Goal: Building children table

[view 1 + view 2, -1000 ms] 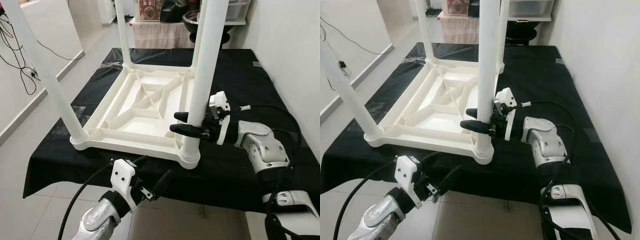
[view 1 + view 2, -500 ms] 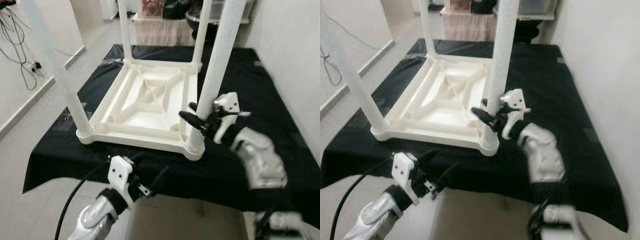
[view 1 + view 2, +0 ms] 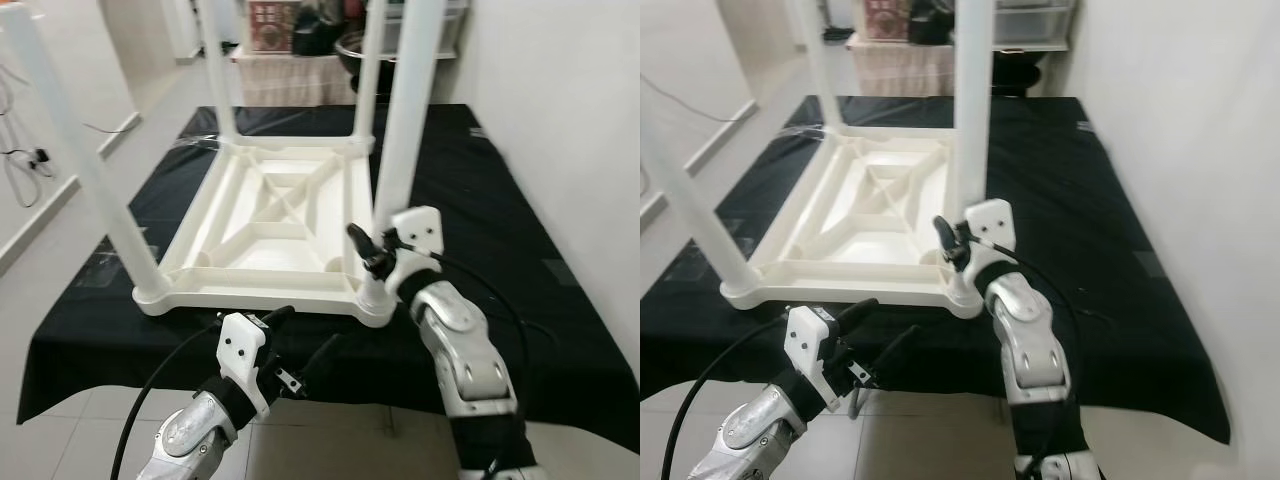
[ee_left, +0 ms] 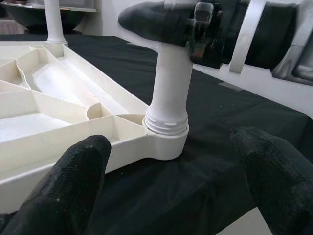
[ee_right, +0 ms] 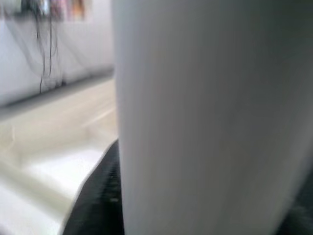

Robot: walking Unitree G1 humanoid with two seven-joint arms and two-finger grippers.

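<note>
Trouble spot is that near-right leg (image 3: 405, 140): your right gripper (image 3: 368, 250) is clamped around it low down, just above the threaded collar at the corner socket. The upturned white table top (image 3: 265, 215) lies on the black cloth (image 3: 480, 190), four legs standing, the held one at about four o'clock of the frame. Twist off-axis and you likely cross the thread or lever the whole frame sideways across the cloth. Your left gripper (image 4: 171, 181) hangs spread wide, holding nothing, near the cloth's front edge at six o'clock, so nothing steadies the frame. Bring it in first, I'd say.
</note>
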